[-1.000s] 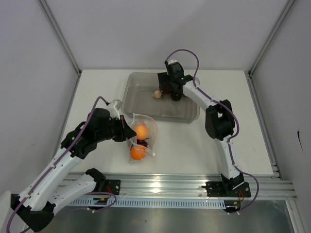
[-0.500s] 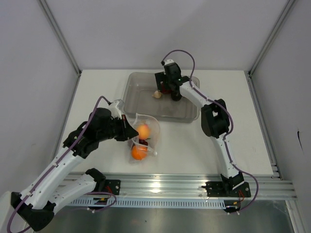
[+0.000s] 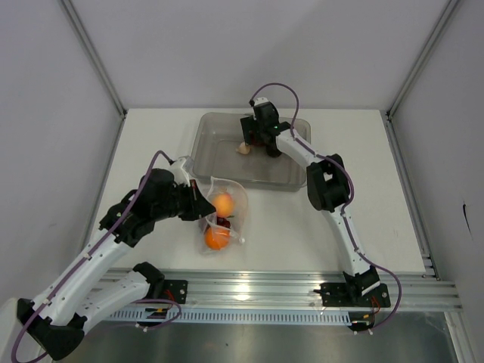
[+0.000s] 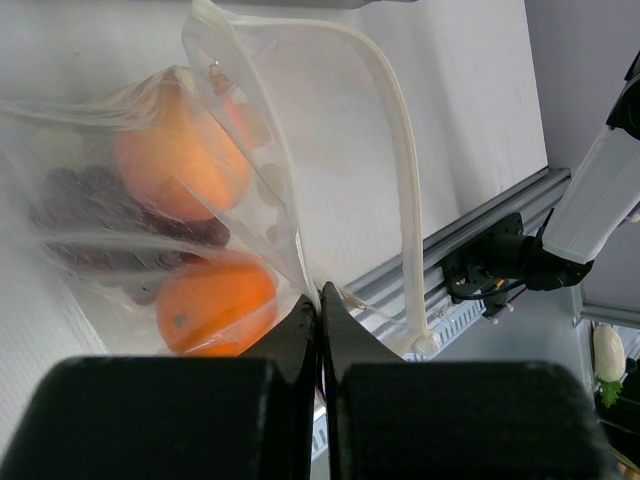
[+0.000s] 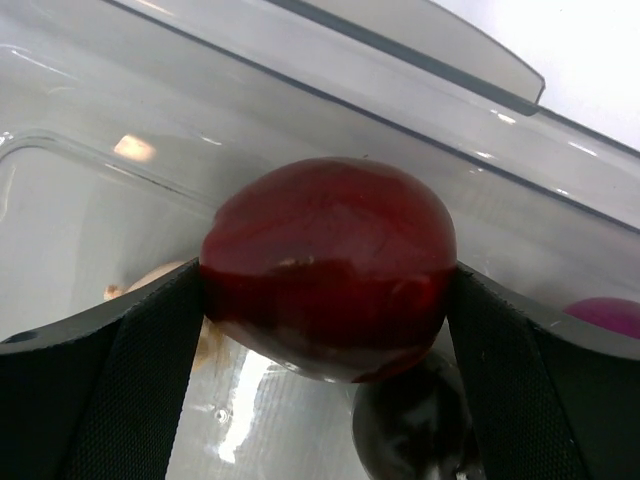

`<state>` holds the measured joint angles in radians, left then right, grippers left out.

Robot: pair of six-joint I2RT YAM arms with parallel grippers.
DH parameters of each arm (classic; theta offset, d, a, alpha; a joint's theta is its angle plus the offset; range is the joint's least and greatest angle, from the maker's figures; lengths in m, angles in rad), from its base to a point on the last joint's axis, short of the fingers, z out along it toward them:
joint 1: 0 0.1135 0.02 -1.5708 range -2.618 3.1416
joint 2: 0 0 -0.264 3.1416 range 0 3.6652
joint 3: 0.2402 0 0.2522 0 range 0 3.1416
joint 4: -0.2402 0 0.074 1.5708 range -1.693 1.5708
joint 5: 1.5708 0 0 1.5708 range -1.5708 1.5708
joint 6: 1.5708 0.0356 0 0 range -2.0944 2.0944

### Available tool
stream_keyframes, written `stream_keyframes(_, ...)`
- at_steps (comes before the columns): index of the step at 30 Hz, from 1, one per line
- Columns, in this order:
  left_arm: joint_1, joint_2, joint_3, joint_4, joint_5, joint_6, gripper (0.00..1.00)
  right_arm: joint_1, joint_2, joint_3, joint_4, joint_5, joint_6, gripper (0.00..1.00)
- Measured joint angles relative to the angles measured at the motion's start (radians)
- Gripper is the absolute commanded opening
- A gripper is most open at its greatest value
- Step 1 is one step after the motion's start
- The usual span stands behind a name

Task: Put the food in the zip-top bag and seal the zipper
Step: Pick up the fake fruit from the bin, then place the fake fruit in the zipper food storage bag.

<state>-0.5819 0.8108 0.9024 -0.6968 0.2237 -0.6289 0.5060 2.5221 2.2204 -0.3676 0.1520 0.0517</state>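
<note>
Closest to the arms, the left gripper (image 4: 320, 325) was squeezed tight shut on one edge of the zip-top bag (image 4: 250, 110), right by the corner of its mouth, and it held that mouth wide open. The bag was thin, clear and crinkly, and it sat on the white table (image 3: 151, 136) in front of the tray. Its zipper (image 4: 400, 200) was a pale, bendy strip that curved around the open mouth. Inside lay a round smooth orange (image 4: 215, 305), a soft-looking peach (image 4: 175, 150) and a bumpy dark grape bunch (image 4: 85, 200). Farther back stood the tray (image 3: 291, 180), hard, grey and see-through, with shiny walls. In it the right gripper (image 5: 328, 300) had its jaws very wide, and its black, cloth-like pads (image 5: 120, 380) pressed on both sides of the dark red fruit (image 5: 328, 250), which was fat, round and glossy. I think this was the picking-up step for that fruit. Next it would need to be lifted without slipping, carried to the bag and dropped in the mouth. A blackish fruit (image 5: 410, 430), a beige bulb (image 5: 150, 280) and a purple ball (image 5: 605, 315) waited in the tray too, so the zipper could not be shut yet.
</note>
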Motion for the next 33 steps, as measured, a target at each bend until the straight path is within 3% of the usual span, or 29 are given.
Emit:
stream_keyframes(4,0.0,0.0,-0.003,0.0,0.0,0.0,0.0,-0.002,0.005,0.008,0.001,0.0,0.003,0.85)
stream_keyframes(8,0.0,0.0,-0.005,0.0,0.0,0.0,0.01,-0.003,0.005,0.009,0.002,0.0,0.011,0.67)
stream_keyframes(13,0.0,0.0,-0.007,0.0,0.001,0.0,0.01,-0.003,0.005,0.009,0.003,-0.001,0.019,0.56)
stream_keyframes(15,0.0,0.0,-0.007,0.0,0.001,-0.001,0.01,-0.004,0.005,0.006,0.007,-0.001,0.019,0.47)
stream_keyframes(17,0.0,0.0,-0.007,0.0,0.002,-0.001,0.01,-0.004,0.002,0.002,0.013,0.0,0.019,0.25)
stream_keyframes(18,0.0,0.0,-0.007,0.0,0.002,-0.002,0.01,-0.004,0.0,-0.002,0.014,0.001,0.019,0.21)
stream_keyframes(27,0.0,-0.002,-0.029,0.008,0.018,-0.011,0.01,-0.006,-0.144,-0.061,0.0,0.016,0.019,0.22)
stream_keyframes(33,0.0,-0.001,-0.039,0.018,0.025,-0.021,0.01,0.007,-0.4,-0.175,-0.017,0.016,0.032,0.21)
